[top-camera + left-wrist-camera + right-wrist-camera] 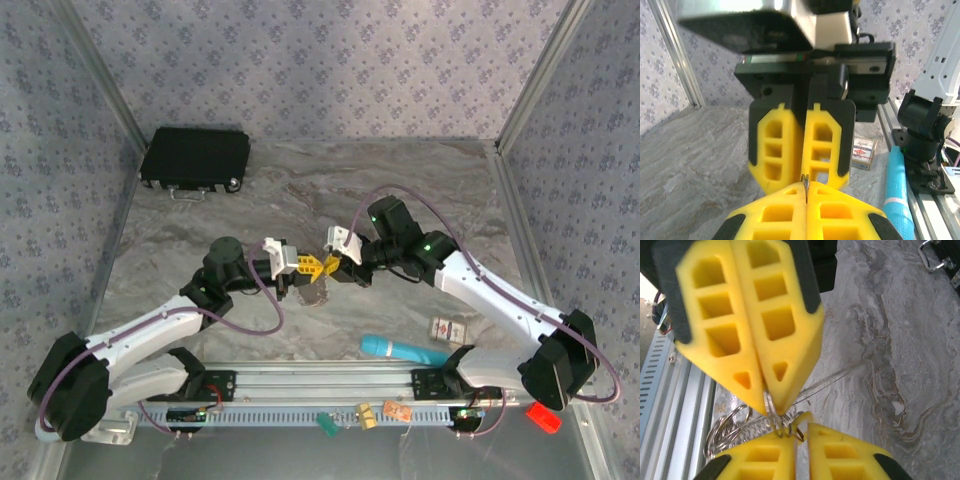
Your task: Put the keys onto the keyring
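Above the middle of the table my two grippers meet tip to tip. My left gripper point(312, 266) point(806, 194) is shut on a thin silvery loop of the keyring point(805, 188) point(769, 407). More loops and a coil of the keyring point(729, 428) hang below the fingers as a grey bunch point(316, 294). My right gripper point(329, 264) point(801, 434) stands against the ring, its jaws slightly open with nothing between them. The table shows between the pads.
A black case point(195, 157) lies at the back left. A turquoise cylinder point(402, 350) point(897, 195) and a small printed box point(447, 328) point(863, 152) lie near the right arm's base. Green point(326, 425), orange point(397, 411) and red point(543, 417) pieces sit by the front rail.
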